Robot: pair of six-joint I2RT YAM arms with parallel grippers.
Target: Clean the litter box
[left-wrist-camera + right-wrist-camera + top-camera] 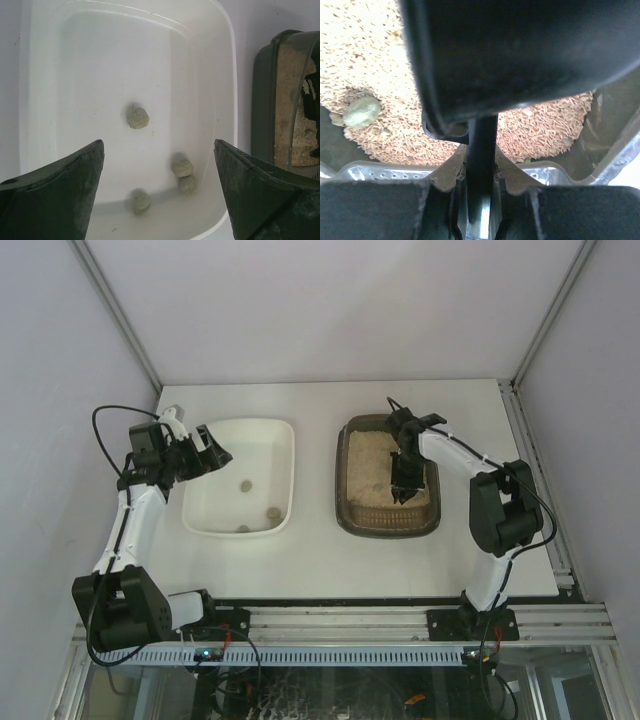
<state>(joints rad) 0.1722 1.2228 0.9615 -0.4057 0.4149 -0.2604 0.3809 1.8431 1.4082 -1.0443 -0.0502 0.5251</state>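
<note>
Right gripper (480,200) clamps the black scoop (520,45) over the litter box (388,524), while left gripper (158,150) hangs wide open above the white tray (227,90).

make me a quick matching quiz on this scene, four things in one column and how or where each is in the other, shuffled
Things:
1. white tray
2. litter box
3. left gripper
4. right gripper

States:
a. shut on the black scoop
b. holds pale sand
c. open, by the white tray
d. holds four greenish lumps

Pairs: 1-d, 2-b, 3-c, 4-a
</note>
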